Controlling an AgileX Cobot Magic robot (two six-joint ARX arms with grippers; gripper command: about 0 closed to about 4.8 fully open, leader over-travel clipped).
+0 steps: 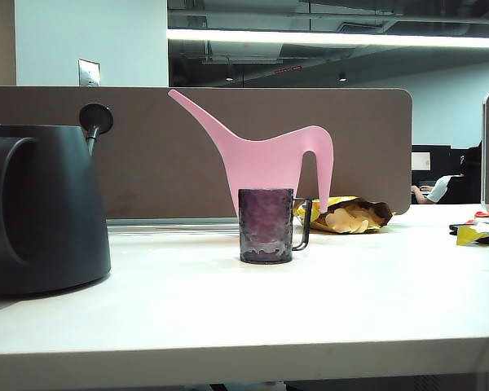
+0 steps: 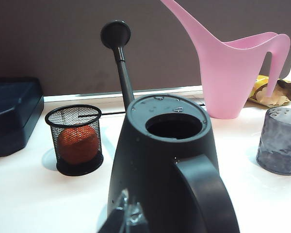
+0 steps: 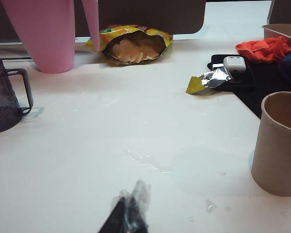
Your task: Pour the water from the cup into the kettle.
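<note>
Exterior view: the cup (image 1: 266, 226) stands upright mid-table (image 1: 326, 301), handle to the right, just in front of a pink watering can (image 1: 269, 167). The kettle (image 1: 41, 216) sits well apart at the left edge; a chip bag (image 1: 354, 214) lies behind. No arm shows.

Left wrist view: left pincer (image 2: 125, 217) hangs just behind the kettle's handle – closed, empty. A mesh basket (image 2: 76, 141) holds an orange ball.

Right wrist view: right pincer (image 3: 127, 216) is closed, empty, over bare table near a small puddle (image 3: 148, 162) – cup at the left edge, a beige tumbler (image 3: 280, 143) opposite.
</note>
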